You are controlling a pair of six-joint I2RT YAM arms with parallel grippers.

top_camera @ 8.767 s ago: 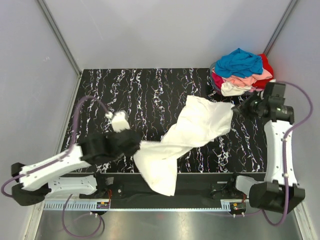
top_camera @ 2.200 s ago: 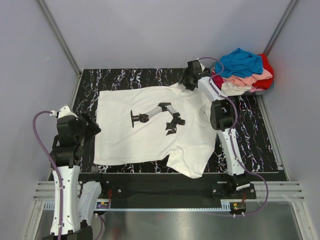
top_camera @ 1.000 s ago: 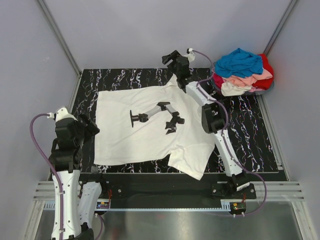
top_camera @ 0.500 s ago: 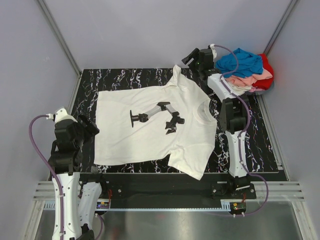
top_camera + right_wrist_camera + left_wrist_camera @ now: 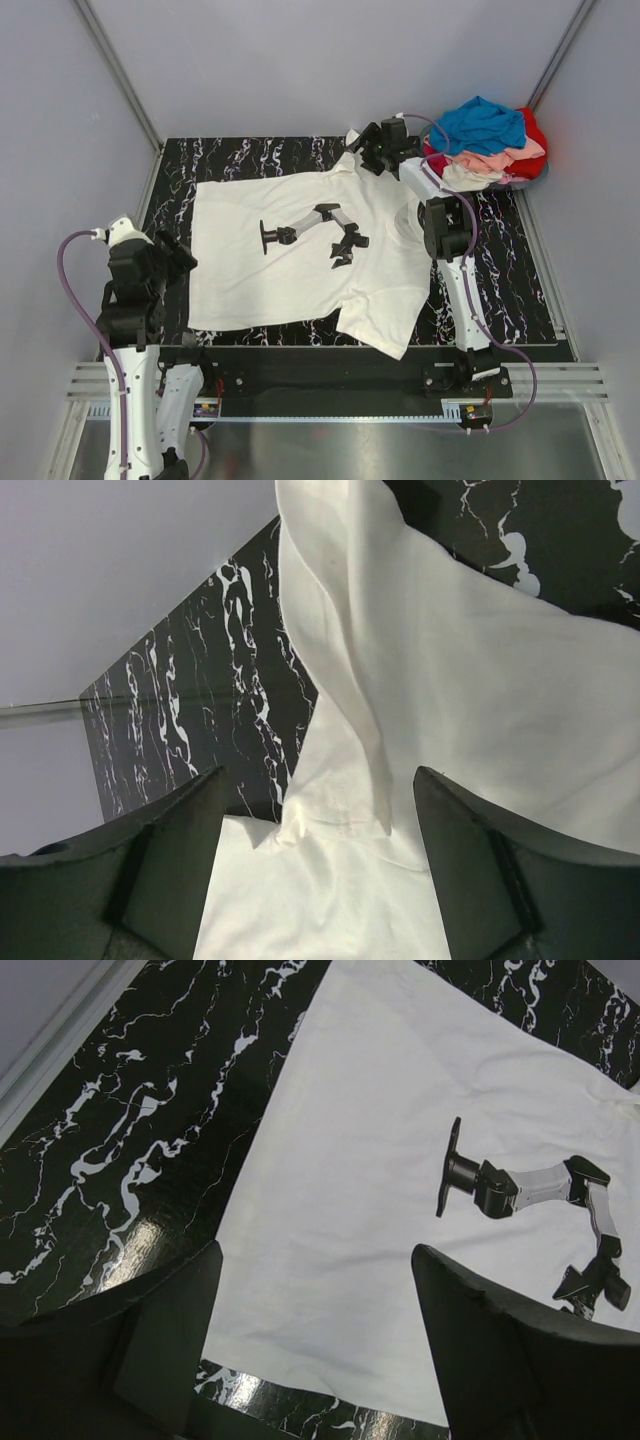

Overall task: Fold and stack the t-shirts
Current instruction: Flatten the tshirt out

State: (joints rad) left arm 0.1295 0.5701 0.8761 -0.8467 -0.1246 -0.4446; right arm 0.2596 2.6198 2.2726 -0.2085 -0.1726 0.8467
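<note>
- Dark tub (image 5: 537, 172) at 1 o'clock, only its rim peeking out, heaped with crumpled t-shirts (image 5: 485, 135): blue on top, then pink, red and cream.
- Mid-worktop (image 5: 250, 155) (glossy black marble look), the white t-shirt (image 5: 300, 270) lies flat, soft cotton, robot-arm print (image 5: 310, 228) facing up, far sleeve (image 5: 340, 680) rumpled.
- right gripper (image 5: 318, 775) hangs wide open over that sleeve, gripping nothing.
- left gripper (image 5: 318, 1255) at 8 o'clock, jaws wide and empty, over the hem corner.

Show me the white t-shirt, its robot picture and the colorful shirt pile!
white t-shirt (image 5: 250, 275): top view, plain body.
robot picture (image 5: 305, 222): top view, grey arm link.
colorful shirt pile (image 5: 482, 124): top view, blue top shirt.
</note>
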